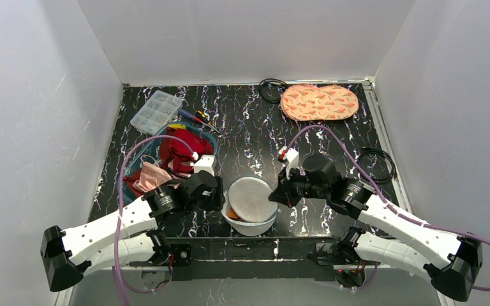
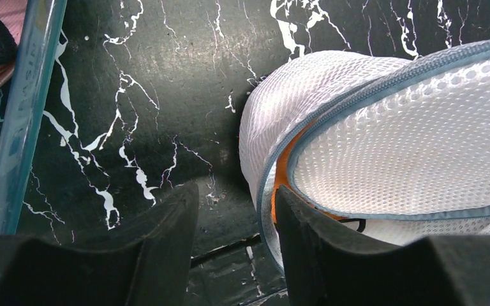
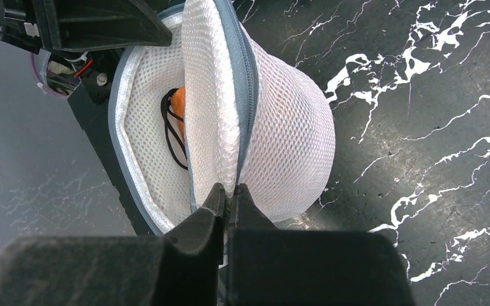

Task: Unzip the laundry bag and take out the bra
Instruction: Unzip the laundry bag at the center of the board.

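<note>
The white mesh laundry bag (image 1: 250,203) with blue-grey zipper trim stands at the near middle of the table, its round lid lifted. My right gripper (image 3: 230,191) is shut on the lid's edge and holds it up; in the top view this gripper (image 1: 274,195) is at the bag's right side. Inside shows the orange bra (image 3: 177,107) with a black strap, also visible as an orange strip (image 2: 282,167) in the gap. My left gripper (image 2: 236,213) is open at the bag's left rim: one finger outside on the table side, the other at the opening. The rim trim (image 2: 265,191) passes between them.
A blue bin (image 1: 205,137) of red and pink clothes sits just left of the left gripper; its edge (image 2: 29,108) shows in the left wrist view. Farther back are a clear organiser box (image 1: 156,111), a pink patterned pouch (image 1: 319,102) and black cables (image 1: 378,164).
</note>
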You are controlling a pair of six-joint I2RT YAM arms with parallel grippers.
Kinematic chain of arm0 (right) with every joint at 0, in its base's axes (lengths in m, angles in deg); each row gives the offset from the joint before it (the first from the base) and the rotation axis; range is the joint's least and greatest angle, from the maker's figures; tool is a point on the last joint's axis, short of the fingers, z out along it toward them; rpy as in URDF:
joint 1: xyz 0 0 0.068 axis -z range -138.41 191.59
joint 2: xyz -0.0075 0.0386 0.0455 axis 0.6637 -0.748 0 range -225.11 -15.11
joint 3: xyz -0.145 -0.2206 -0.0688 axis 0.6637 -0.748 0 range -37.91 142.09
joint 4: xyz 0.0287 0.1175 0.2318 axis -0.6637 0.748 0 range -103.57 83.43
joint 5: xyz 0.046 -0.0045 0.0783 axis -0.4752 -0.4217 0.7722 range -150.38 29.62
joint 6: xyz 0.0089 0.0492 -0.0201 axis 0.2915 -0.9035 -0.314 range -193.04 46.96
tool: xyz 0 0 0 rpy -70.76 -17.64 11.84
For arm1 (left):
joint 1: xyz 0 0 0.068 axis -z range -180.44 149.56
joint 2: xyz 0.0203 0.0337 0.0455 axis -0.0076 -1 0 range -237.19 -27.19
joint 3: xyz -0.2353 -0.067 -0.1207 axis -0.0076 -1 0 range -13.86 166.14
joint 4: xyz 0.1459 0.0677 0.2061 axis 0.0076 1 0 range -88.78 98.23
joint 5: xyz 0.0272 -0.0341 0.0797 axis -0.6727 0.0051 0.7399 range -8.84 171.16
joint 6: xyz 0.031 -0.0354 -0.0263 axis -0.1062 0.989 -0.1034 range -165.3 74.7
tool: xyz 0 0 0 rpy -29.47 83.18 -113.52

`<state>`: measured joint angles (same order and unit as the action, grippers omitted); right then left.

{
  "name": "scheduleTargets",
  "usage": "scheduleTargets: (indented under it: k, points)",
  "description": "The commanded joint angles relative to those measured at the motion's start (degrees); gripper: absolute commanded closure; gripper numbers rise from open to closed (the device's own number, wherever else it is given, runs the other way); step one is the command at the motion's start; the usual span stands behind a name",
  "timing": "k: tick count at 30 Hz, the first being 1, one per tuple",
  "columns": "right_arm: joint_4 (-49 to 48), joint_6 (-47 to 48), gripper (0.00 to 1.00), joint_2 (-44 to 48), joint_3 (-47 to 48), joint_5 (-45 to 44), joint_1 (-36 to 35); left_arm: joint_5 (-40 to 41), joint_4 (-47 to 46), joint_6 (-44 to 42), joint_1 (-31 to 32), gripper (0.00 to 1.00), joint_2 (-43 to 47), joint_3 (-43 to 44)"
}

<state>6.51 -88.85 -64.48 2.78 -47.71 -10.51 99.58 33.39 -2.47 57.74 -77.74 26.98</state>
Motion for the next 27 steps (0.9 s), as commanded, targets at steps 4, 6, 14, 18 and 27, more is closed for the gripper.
scheduleTargets:
  k: [4,6,14,18,27]
  points:
    - [-0.8,1.7,0.99,1.5,0.3,2.7,0.3,-3.2,-2.6,-3.2,-1.7,0.7,-1.1,-0.6]
    - [-1.4,1.5,0.99,2.0,-0.1,3.6,0.3,-4.7,-4.1,-4.6,-1.7,0.84,-1.7,-0.9]
    - [-4.2,-2.5,0.82,6.1,-1.4,2.3,0.3,-2.2,-1.8,-7.5,-1.8,1.0,0.8,3.9]
    - [-8.3,-8.6,0.31,9.7,-2.6,-2.8,0.3,3.2,5.0,-11.9,-1.8,1.0,-0.2,14.0]
    - [-16.2,-26.4,0.01,13.1,-3.8,-11.3,0.3,8.1,12.2,-17.0,-1.2,1.0,-11.1,34.4]
